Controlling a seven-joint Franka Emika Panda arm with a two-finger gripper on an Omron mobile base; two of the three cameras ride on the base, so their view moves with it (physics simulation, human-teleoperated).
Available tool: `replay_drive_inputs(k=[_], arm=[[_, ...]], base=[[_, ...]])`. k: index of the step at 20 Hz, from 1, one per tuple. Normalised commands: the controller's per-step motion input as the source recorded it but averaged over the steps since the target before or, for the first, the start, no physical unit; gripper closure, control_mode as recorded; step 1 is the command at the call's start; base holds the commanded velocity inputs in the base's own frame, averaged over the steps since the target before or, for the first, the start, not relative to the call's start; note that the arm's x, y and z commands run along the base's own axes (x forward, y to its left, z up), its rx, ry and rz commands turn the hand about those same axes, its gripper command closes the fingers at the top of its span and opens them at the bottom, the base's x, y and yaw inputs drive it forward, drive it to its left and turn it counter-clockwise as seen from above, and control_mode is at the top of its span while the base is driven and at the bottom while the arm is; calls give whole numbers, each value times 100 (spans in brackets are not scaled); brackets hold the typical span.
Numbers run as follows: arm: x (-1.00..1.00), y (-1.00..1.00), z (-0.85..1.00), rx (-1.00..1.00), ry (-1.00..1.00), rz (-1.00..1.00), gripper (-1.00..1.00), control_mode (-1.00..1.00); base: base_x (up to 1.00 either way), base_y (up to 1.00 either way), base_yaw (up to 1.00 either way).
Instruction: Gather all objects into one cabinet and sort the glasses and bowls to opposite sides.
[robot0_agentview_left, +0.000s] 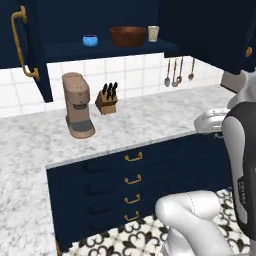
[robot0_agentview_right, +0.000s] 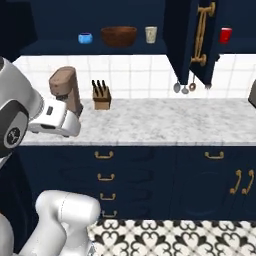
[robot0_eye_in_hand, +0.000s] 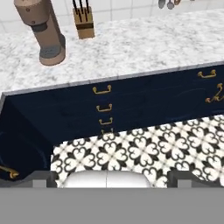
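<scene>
Marble counter (robot0_agentview_right: 150, 122) above navy drawers (robot0_agentview_left: 132, 182), patterned floor tiles (robot0_eye_in_hand: 144, 148); end effector state unclear.

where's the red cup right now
The red cup stands alone in the right base view, upper right, on a cabinet shelf beyond the open door, apart from the beige cup and both bowls.
</scene>
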Motion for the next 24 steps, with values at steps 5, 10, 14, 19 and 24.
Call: replay_drive_inputs(k=[5,10,14,19,24], arm=[[0,0,0,0,0,0,-100,100],[0,0,0,0,0,0,-100,100],[0,0,0,0,0,0,-100,100],[0,0,0,0,0,0,-100,100],[0,0,0,0,0,0,-100,100]], base=[[0,-42,-49],[1,-98,-21],[10,-100,-6],[34,-99,8],[52,-85,26]])
